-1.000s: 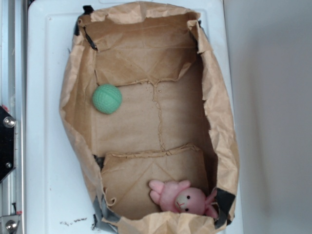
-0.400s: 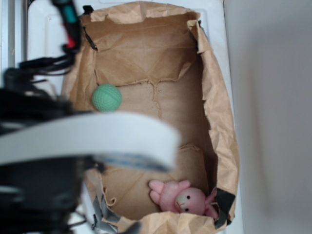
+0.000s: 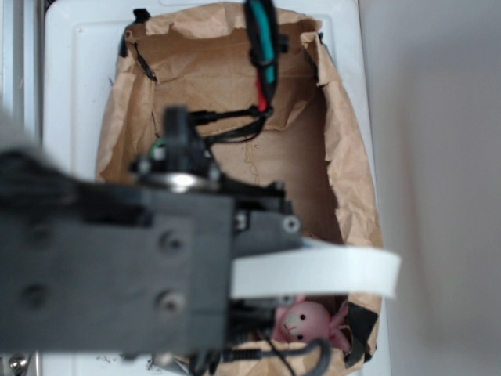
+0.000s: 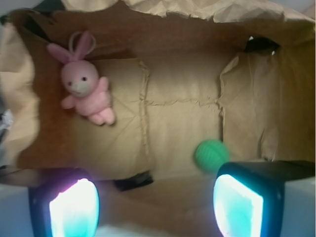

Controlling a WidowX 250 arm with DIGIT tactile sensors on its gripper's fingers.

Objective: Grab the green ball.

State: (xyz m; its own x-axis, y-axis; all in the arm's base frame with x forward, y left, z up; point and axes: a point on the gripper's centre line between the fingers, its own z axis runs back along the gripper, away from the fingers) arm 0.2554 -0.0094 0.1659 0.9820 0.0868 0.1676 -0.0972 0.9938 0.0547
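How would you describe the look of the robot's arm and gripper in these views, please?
In the exterior view the arm is a blurred, boxy black body with screw heads, a white band across it, and black cables running to a teal and red strip. In the wrist view the gripper shows two black-framed fingers whose pads glow pale cyan.

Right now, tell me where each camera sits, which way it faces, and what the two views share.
Exterior: mounted overhead, looking straight down into the paper-lined box on the white table; the robot arm blocks much of the frame's lower left and hides the green ball.
Wrist: rides on the arm, looking down past the gripper, whose two fingers frame the bottom edge, spread apart and holding nothing; the green ball lies just above the right finger.
Shared: the box lining and the pink plush bunny.
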